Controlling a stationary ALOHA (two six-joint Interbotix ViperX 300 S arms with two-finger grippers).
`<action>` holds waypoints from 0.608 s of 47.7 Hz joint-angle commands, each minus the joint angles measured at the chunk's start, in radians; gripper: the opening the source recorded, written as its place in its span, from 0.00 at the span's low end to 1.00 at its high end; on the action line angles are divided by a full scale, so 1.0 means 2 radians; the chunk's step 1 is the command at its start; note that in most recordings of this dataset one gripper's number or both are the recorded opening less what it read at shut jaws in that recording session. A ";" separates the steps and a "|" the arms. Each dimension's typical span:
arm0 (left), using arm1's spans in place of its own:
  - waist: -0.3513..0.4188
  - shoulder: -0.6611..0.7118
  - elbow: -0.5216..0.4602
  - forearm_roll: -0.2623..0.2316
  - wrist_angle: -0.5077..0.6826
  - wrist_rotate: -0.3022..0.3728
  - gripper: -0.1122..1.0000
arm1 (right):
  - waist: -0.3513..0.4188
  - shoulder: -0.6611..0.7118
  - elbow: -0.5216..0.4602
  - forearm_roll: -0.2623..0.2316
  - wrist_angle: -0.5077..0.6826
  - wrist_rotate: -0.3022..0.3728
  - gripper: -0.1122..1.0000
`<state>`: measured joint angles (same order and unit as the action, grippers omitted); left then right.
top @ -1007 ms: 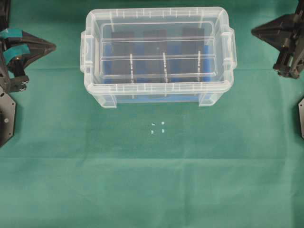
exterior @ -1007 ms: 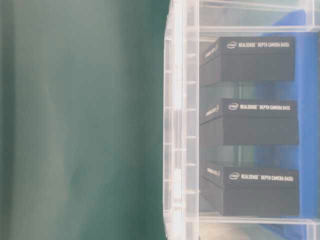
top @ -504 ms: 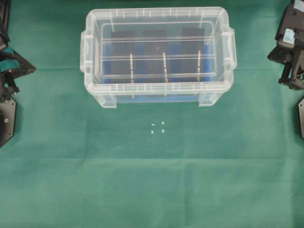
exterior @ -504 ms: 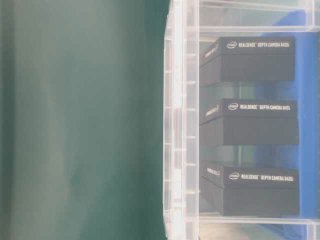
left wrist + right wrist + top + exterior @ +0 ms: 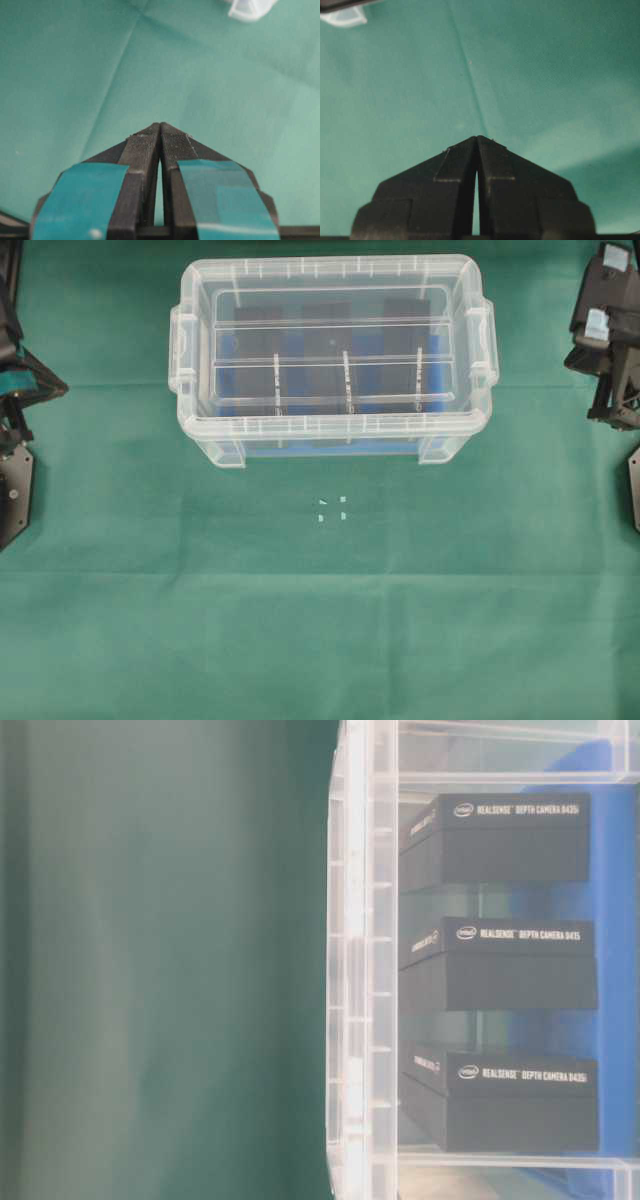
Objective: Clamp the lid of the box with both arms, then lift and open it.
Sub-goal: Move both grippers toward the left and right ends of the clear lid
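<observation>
The box, a deep clear tub, stands on the green cloth at the upper middle, with the lid lying flat across its top. Three black blocks and a blue base show through the plastic. The table-level view shows the box wall and the blocks up close, with no gripper in sight. My teal-banded left gripper sits at the left edge, far from the box; its jaws are shut on nothing. My right gripper hangs at the right edge, apart from the box, shut and empty.
A few small white marks lie on the cloth just in front of the box. Black arm bases stand at the left edge and right edge. A box corner shows at the top of the left wrist view.
Both grippers have drawn back outward from the box, the left one toward the left edge and the right one toward the right edge. The box and lid have not moved.
</observation>
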<state>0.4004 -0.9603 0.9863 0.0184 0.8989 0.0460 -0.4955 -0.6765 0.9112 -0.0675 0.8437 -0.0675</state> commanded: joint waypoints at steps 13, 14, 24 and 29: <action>-0.007 0.005 -0.018 0.002 0.051 0.073 0.11 | 0.004 0.001 -0.016 -0.002 0.000 -0.105 0.10; -0.007 0.005 -0.018 0.002 0.054 0.073 0.11 | 0.004 0.002 -0.017 -0.001 0.001 -0.109 0.10; -0.008 0.005 -0.018 0.002 0.064 0.073 0.11 | 0.004 0.002 -0.020 -0.001 -0.002 -0.116 0.10; -0.007 0.006 -0.018 0.002 0.057 0.073 0.11 | 0.004 0.003 -0.019 -0.001 -0.002 -0.115 0.10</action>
<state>0.3896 -0.9587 0.9787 0.0199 1.0262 0.1902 -0.4893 -0.6734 0.9004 -0.0675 0.8468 -0.2991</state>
